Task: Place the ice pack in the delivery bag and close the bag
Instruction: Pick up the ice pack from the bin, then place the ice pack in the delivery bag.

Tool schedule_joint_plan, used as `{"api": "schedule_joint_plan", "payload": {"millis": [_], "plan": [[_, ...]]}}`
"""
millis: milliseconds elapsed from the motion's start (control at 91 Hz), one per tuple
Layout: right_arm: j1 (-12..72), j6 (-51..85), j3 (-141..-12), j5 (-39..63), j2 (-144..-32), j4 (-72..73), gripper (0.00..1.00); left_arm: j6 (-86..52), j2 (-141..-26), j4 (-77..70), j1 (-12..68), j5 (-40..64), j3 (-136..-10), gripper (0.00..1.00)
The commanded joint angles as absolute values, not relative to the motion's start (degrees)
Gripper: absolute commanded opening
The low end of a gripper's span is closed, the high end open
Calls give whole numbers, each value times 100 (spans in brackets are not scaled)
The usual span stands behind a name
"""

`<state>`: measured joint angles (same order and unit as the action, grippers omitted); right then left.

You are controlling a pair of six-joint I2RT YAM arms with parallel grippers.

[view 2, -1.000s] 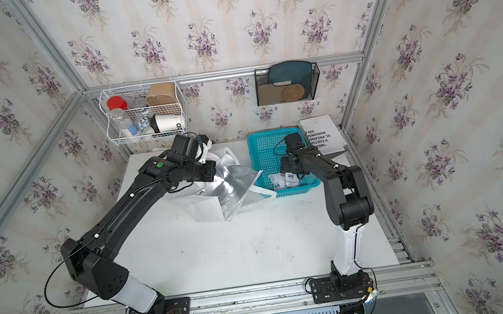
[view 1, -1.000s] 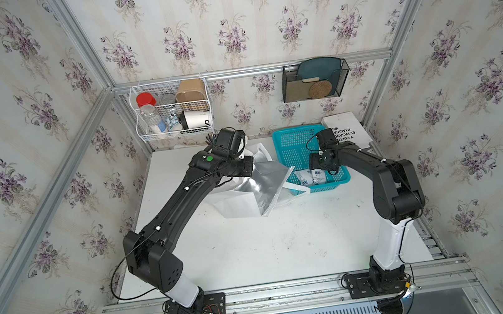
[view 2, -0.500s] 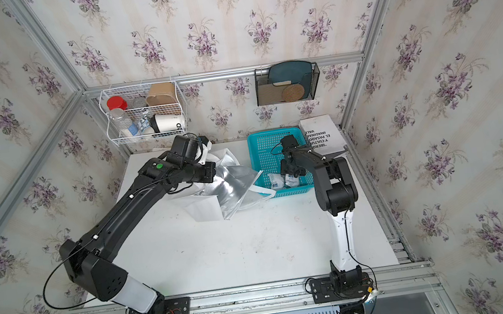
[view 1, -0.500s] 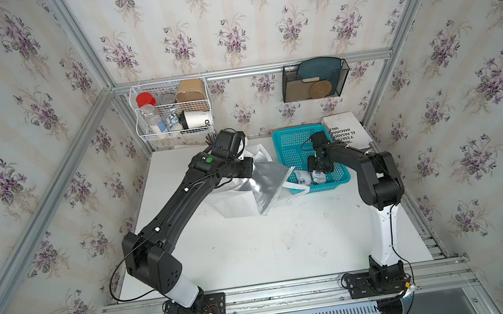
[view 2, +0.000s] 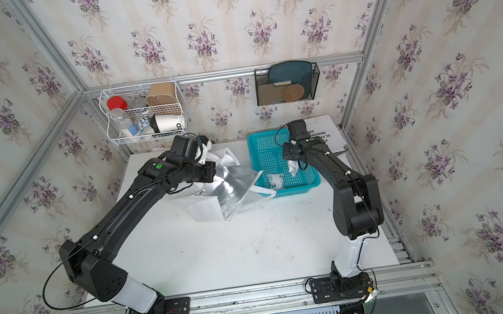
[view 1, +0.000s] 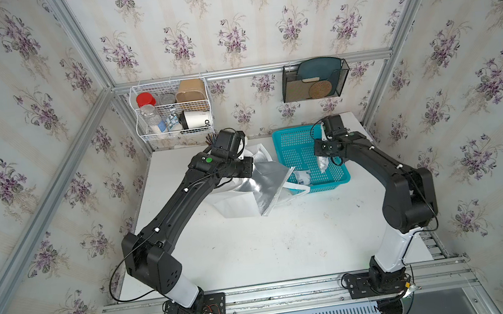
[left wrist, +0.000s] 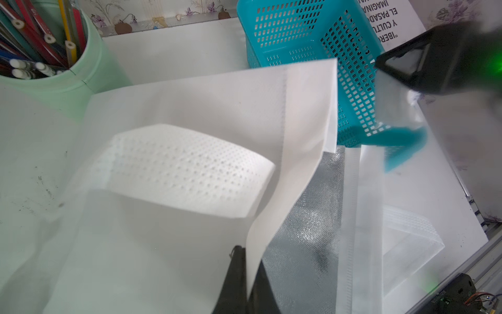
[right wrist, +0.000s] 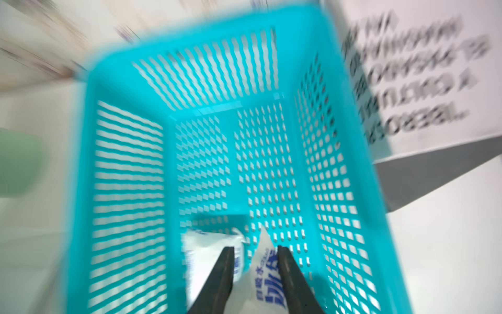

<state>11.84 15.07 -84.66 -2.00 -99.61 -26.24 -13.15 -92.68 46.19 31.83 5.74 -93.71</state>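
Right gripper [right wrist: 255,248] pinches the ice pack [right wrist: 264,277] by one corner over the blue basket [right wrist: 81,163]; that thin hold may slip. Left gripper [left wrist: 248,261] clamps the delivery bag [left wrist: 190,108] rim; mouth may sag.

In both top views the lower half of the table [view 1: 271,250] lies bare, free for passing. At centre frame the bag [view 1: 236,203] touches the blue basket [view 1: 295,152], closing the gap between them. The left gripper [left wrist: 248,258] pinches the bag's rim, so its foil mouth [left wrist: 301,217] gapes. Inside the basket, the right gripper [right wrist: 255,250], clasping an ice pack [right wrist: 264,271], and a second pack [right wrist: 209,252] fill the lower part; the upper part is open. A pencil cup [left wrist: 76,70] stands just beside the bag.
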Motion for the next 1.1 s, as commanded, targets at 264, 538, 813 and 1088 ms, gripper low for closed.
{"api": "schedule_joint_plan", "payload": {"millis": [264, 538, 813, 1088], "plan": [[2288, 3889, -5990, 2638, -7418, 1723, 28, -1404, -9406, 4284, 3188, 545, -9480, 0], [3603, 3711, -5762, 2125, -7783, 1999, 29, -1464, -9477, 4255, 3188, 655, -9527, 0], [3910, 3625, -6061, 1654, -8514, 1340, 32, -1527, -9358, 4183, 3183, 665, -9422, 0], [4005, 3493, -6665, 1918, -9098, 891, 51, -1544, -9253, 4114, 3182, 625, -9313, 0]]}}
